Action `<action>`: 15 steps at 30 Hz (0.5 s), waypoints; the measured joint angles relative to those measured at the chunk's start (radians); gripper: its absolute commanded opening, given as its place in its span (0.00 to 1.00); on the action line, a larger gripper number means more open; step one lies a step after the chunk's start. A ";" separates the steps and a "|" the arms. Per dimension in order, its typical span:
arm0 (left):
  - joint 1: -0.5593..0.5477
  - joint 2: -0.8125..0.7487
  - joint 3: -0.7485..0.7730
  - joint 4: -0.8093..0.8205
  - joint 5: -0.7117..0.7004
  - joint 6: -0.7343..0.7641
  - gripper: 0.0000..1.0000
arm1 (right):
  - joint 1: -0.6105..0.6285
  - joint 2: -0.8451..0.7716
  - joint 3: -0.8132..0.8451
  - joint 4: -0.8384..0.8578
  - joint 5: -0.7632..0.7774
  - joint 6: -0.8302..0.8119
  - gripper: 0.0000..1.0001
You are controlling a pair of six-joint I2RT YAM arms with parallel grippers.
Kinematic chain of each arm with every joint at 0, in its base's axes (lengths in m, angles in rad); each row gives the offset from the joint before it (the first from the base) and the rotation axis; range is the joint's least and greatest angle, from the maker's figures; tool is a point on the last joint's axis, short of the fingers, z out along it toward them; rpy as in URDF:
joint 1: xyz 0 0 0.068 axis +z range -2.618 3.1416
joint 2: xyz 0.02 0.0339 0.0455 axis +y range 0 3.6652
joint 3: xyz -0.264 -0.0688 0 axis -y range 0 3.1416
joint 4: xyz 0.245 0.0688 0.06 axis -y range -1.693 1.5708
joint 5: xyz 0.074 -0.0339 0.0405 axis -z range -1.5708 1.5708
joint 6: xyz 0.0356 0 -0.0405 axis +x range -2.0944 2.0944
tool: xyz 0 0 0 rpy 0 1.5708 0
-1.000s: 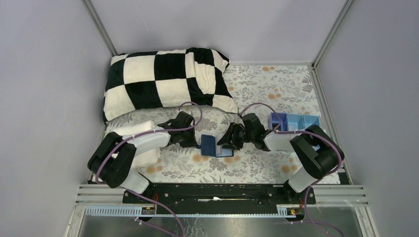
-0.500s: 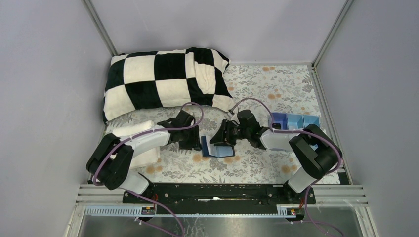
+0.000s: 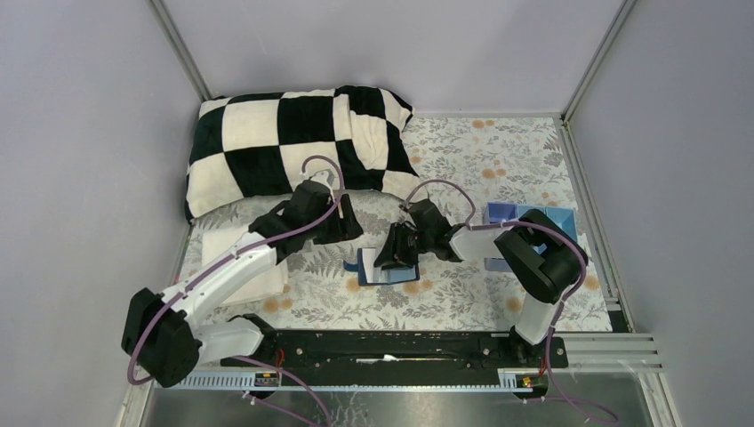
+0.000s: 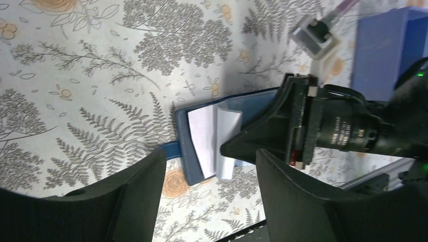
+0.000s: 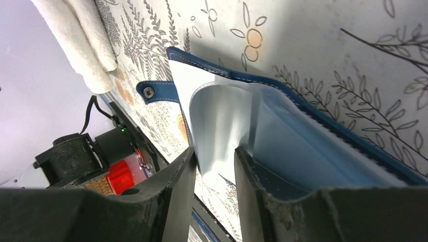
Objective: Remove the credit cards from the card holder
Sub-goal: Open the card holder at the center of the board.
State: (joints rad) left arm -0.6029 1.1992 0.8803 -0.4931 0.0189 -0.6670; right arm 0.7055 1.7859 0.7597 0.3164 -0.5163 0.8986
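1. Big change on the left: the left claw [image 3: 345, 229] has let go of the card holder [image 3: 384, 271] and swung up and back toward the checked pillow [image 3: 284, 147]. Its jaws now stand wide with nothing between them.
2. The holder was already lying open a second ago. It still lies opened flat on the floral cloth [image 3: 498, 160], lighter inside facing up and closure tab [image 5: 156, 92] sticking out at the side.
3. The right claw [image 5: 213, 156] has slid in over the holder while its jaws narrowed.
4. What it means, as I judge it: the opening step is done, the extraction is just starting, and no card looks to be out yet.
5. Position now: the holder sits directly under the right claw. A pale card [image 5: 217, 116] (or a flexible sleeve, it curls a lot) rises from the inside, right between the fingers.
6. Right claw state: narrow, straddling that pale leaf. Whether the pads actually bite it, I cannot tell.
7. The left claw hangs well apart from the holder, looking down at it.
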 measured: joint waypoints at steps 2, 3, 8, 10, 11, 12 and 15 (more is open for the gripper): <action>0.000 -0.036 -0.030 0.048 0.013 -0.019 0.70 | 0.006 0.001 0.019 -0.022 0.009 -0.017 0.45; 0.000 -0.047 -0.046 0.070 0.026 -0.027 0.71 | 0.007 0.000 0.028 -0.036 0.015 -0.027 0.46; 0.000 -0.016 -0.076 0.123 0.120 -0.061 0.70 | 0.008 -0.070 0.042 -0.146 0.092 -0.086 0.53; 0.000 0.012 -0.082 0.165 0.164 -0.077 0.70 | 0.008 -0.131 0.042 -0.201 0.143 -0.112 0.53; 0.000 0.018 -0.089 0.185 0.183 -0.087 0.69 | 0.008 -0.163 0.042 -0.222 0.168 -0.123 0.53; 0.000 0.021 -0.098 0.203 0.200 -0.095 0.68 | 0.008 -0.187 0.042 -0.235 0.182 -0.131 0.53; -0.001 0.029 -0.111 0.244 0.243 -0.116 0.67 | 0.008 -0.265 0.032 -0.272 0.245 -0.148 0.51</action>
State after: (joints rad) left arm -0.6041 1.2282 0.7696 -0.2493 0.2619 -0.7826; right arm 0.7132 1.5208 0.7914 0.0441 -0.2714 0.7502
